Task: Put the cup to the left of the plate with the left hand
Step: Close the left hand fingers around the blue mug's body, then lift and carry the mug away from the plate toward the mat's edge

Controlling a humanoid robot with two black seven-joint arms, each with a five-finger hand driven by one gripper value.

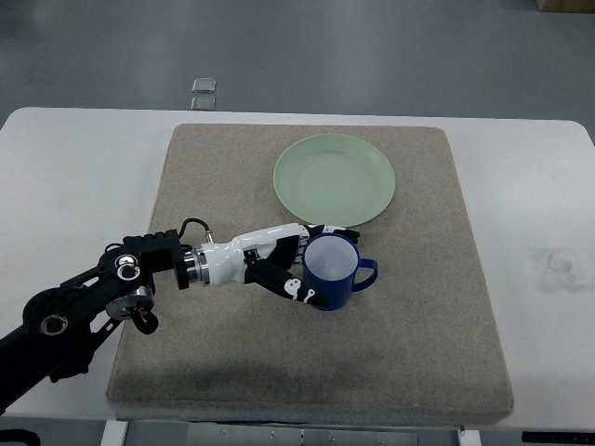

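A blue cup (pixel 332 270) with a white inside stands upright on the mat, just below the plate's front edge, its handle pointing right. A pale green plate (pixel 334 178) lies flat at the mat's upper middle. My left hand (pixel 296 265) reaches in from the lower left and its fingers wrap around the cup's left side, thumb near the rim and fingertips (pixel 305 295) on the lower wall. The right arm does not show.
A grey-beige mat (pixel 232 177) covers the middle of the white table (pixel 74 177). Two small grey squares (pixel 203 93) lie on the floor beyond the table's far edge. A faint smudge (pixel 556 264) marks the table at right.
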